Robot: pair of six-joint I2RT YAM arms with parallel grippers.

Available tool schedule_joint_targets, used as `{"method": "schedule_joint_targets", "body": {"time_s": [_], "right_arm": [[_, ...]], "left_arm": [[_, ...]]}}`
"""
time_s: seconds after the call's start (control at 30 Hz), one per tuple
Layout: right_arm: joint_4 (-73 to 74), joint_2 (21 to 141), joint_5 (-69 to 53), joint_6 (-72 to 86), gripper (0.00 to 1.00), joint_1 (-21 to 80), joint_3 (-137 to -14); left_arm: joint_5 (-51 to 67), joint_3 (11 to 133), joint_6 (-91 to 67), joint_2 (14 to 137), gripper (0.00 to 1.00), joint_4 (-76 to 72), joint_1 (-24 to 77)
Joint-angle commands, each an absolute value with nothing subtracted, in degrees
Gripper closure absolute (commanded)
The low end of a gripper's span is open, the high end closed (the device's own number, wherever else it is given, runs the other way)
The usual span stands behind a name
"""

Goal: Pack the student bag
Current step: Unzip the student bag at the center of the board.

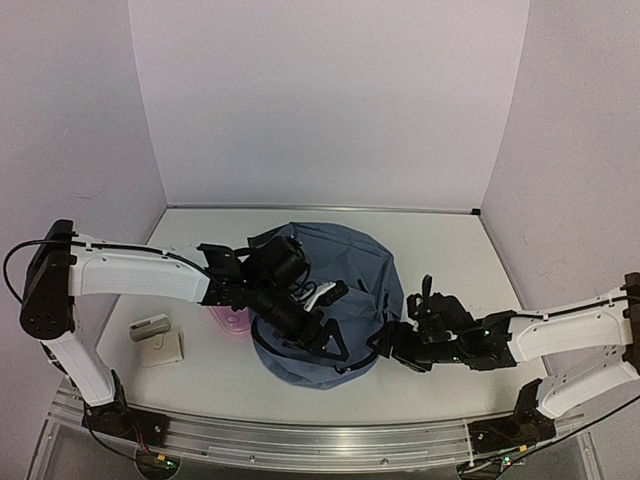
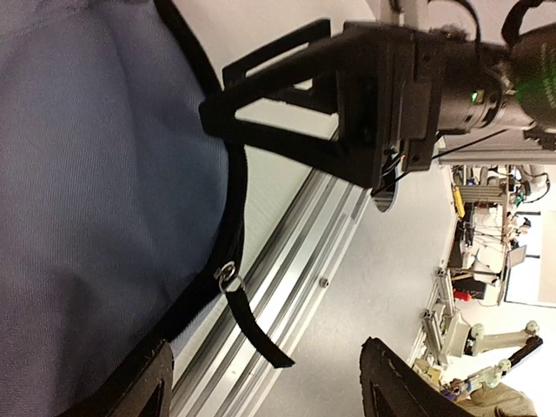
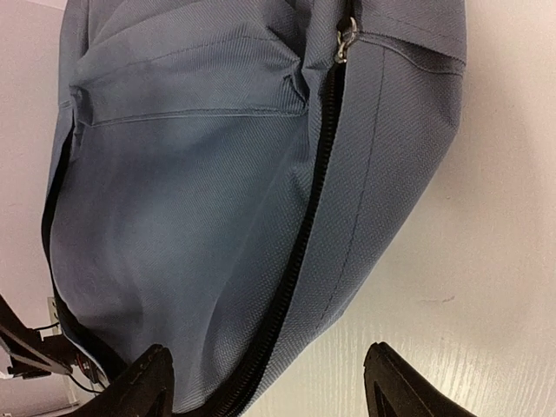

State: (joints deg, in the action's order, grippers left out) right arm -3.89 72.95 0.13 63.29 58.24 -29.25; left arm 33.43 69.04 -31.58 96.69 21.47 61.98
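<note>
The slate-blue student bag (image 1: 345,275) lies in the middle of the table. My left gripper (image 1: 333,345) hovers over its near edge, open and empty. In the left wrist view (image 2: 269,387) the bag's fabric (image 2: 87,174) fills the left side. A black zipper pull strap (image 2: 252,326) hangs off the bag's edge between the fingers. My right gripper (image 1: 385,345) sits at the bag's near right side, open and empty. In the right wrist view (image 3: 274,391) the bag (image 3: 191,174) shows a black zipper (image 3: 304,234), shut along this stretch, running down between the fingers. Its metal pull (image 3: 346,39) is at the top.
A pink pencil case (image 1: 232,320) lies against the bag's left side, partly under my left arm. A small grey-white object (image 1: 150,327) and a beige box (image 1: 163,350) lie at the near left. An aluminium rail (image 1: 300,440) runs along the table's near edge.
</note>
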Motion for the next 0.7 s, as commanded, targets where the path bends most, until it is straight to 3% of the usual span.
{"method": "schedule_joint_targets", "body": {"time_s": [0.0,0.67], "right_arm": [[-6.5,74.3,-0.9,63.1,0.25,58.1,-31.5],[-6.6,76.2,-2.0,62.0,0.25,58.1,-32.4]], "left_arm": [[31.3,70.1,-32.4,96.7,0.30,27.1,63.5],[29.8,74.4,-31.3,102.0,0.55,25.0,66.0]]}}
